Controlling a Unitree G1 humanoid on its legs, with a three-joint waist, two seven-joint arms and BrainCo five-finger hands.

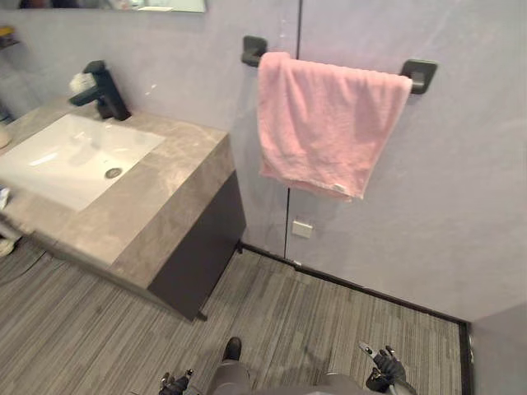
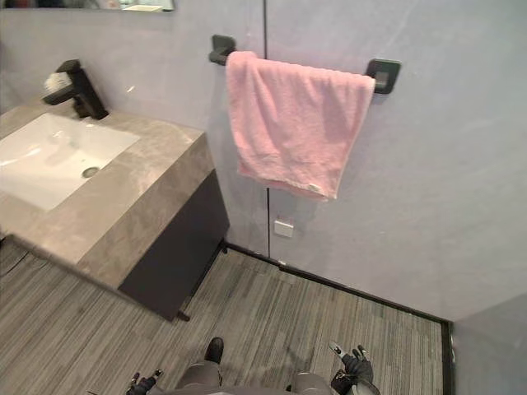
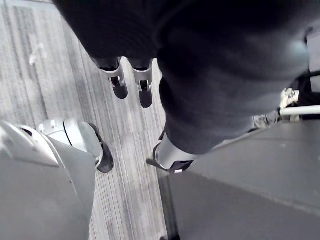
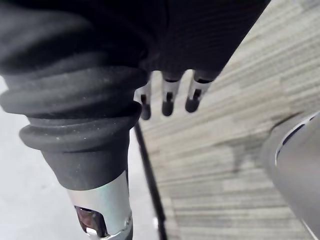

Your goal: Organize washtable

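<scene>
Left hand (image 3: pixel 120 80) and right hand (image 4: pixel 169 97) low, both loosely open, empty, pink towel (image 1: pixel 325 123) over wall bar (image 1: pixel 417 74) beside washtable (image 1: pixel 165 189)

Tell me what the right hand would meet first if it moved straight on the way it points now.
Most likely the grey floor: the right hand hangs with straight fingers pointing down at it, beside the dark skirting strip, and nothing shows between. Depth is hard to judge.
</scene>
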